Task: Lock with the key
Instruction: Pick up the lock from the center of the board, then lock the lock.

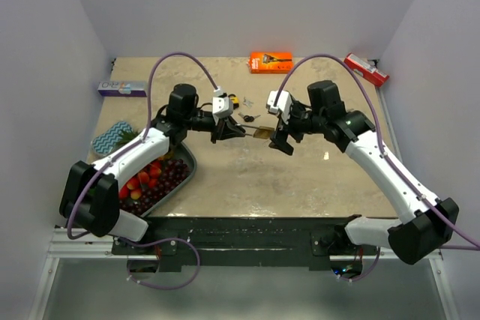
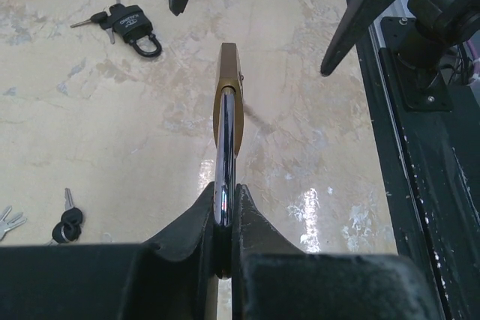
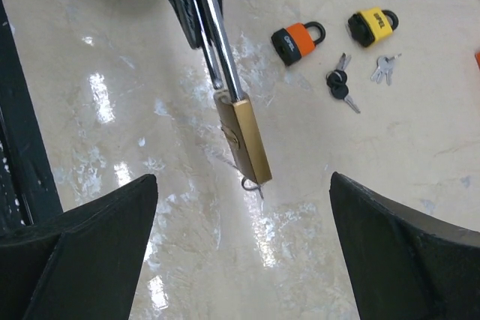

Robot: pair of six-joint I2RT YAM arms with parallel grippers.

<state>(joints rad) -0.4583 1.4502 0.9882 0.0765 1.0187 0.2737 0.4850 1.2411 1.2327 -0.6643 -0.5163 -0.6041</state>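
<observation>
My left gripper (image 2: 225, 215) is shut on the steel shackle of a brass padlock (image 2: 229, 73) and holds it out above the table, edge-on. The padlock also shows in the top view (image 1: 262, 133) and in the right wrist view (image 3: 247, 140). A small grey metal loop (image 3: 251, 183), perhaps a key, shows at the end of its body. My right gripper (image 3: 244, 252) is wide open and empty, its fingers either side of the padlock's free end without touching it. From above, the left gripper (image 1: 229, 130) and the right gripper (image 1: 282, 141) face each other.
An orange padlock (image 3: 296, 39), a yellow padlock (image 3: 373, 24) and loose keys (image 3: 341, 84) lie on the table. A black padlock with keys (image 2: 135, 24) lies further off. A fruit tray (image 1: 180, 181), a teal cloth (image 1: 111, 138) and boxes (image 1: 271, 61) lie around the edges.
</observation>
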